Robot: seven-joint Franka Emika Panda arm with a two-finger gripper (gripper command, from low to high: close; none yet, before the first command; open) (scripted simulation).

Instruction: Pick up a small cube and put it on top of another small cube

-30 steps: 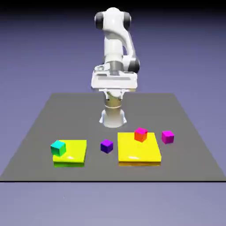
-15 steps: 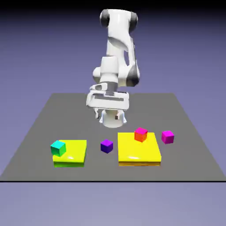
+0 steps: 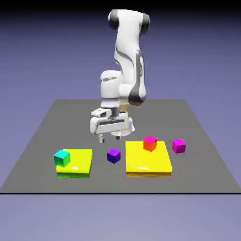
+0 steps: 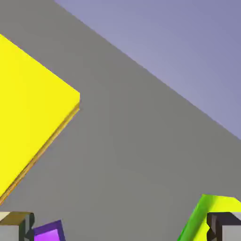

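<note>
The small dark purple cube (image 3: pixel 113 156) rests on the grey table between the two yellow slabs. In the hand view a corner of the purple cube (image 4: pixel 49 232) shows at the bottom left, beside the left fingertip. The all-magenta cube (image 3: pixel 178 146) stands on the table at the exterior view's right, beside the larger slab. My gripper (image 3: pixel 110 138) hangs open above and slightly behind the purple cube, apart from it, with nothing between the fingers.
A large yellow slab (image 3: pixel 148 158) carries a cube with a pink top and orange-red sides (image 3: pixel 150 143). A smaller yellow-green slab (image 3: pixel 77 164) holds a teal cube (image 3: pixel 62 157). In the hand view the large slab (image 4: pixel 28 117) fills the left.
The arm has leaned forward and the gripper has come down toward the table, nearing the purple cube. None of the cubes has moved.
</note>
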